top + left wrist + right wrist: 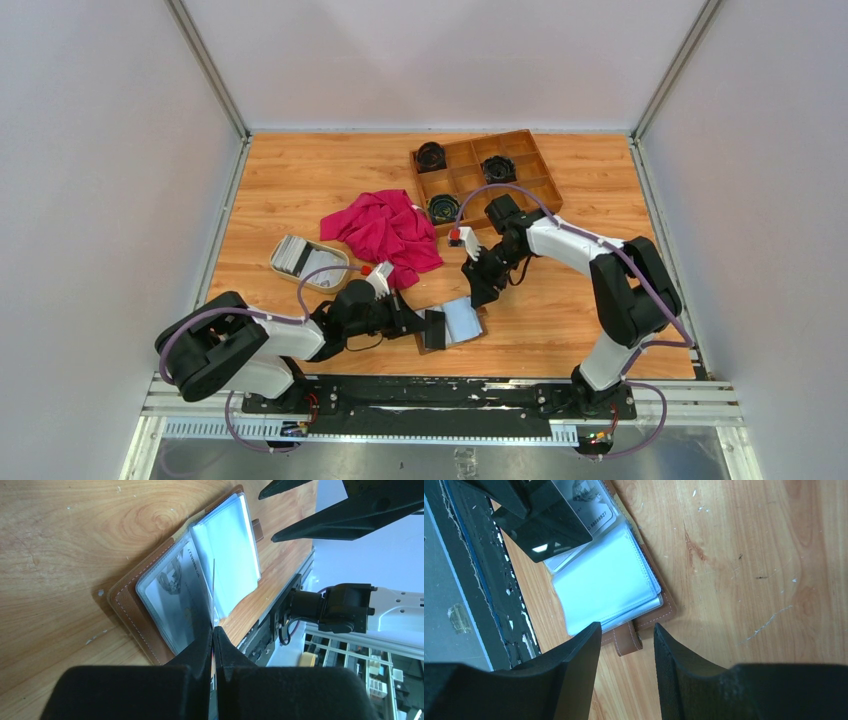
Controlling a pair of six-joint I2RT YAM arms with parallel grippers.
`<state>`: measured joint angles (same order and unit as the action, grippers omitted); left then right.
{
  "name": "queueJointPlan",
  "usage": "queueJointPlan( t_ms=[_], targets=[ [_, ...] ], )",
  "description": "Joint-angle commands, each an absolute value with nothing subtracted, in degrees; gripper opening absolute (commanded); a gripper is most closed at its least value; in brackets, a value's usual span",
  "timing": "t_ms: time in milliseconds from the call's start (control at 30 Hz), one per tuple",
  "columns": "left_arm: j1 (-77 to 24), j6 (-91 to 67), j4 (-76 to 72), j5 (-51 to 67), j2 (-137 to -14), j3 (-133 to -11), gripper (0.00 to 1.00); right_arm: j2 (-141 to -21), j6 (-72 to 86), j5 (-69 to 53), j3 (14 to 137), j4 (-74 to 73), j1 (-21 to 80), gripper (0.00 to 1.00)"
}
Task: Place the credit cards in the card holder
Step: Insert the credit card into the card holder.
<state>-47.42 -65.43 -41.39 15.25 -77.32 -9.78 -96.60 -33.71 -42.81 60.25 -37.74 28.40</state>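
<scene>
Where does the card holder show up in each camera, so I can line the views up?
Top external: the card holder lies open just below picture centre.
Left wrist: mid-frame, slanting up to the right.
Right wrist: upper left, with its snap tab lowest.
Shared landmark: the left gripper, pinching a black card over the holder, shows in all three views.
</scene>
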Motion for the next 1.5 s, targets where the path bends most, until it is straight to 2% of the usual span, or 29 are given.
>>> queueJointPlan(
  t_ms=[0,867,1467],
  targets=[
    [-47.2,-65.8,-41.3,16.0,-76.9,-8.9,0.0,-97.2,-34.8,-42.9,61.5,-39.8,29.4,0.47],
    [-47.2,-65.3,-41.8,17.5,-79.2,-9.4,0.0,-98.9,-35.0,-42.2,62.1,-40.6,30.1,0.47],
    [-47.0,-67.8,-51.1,17.6,-86.3,-9.0,0.0,-101.5,-34.2,-39.2,62.7,-41.1,31.0,0.46]
  ],
)
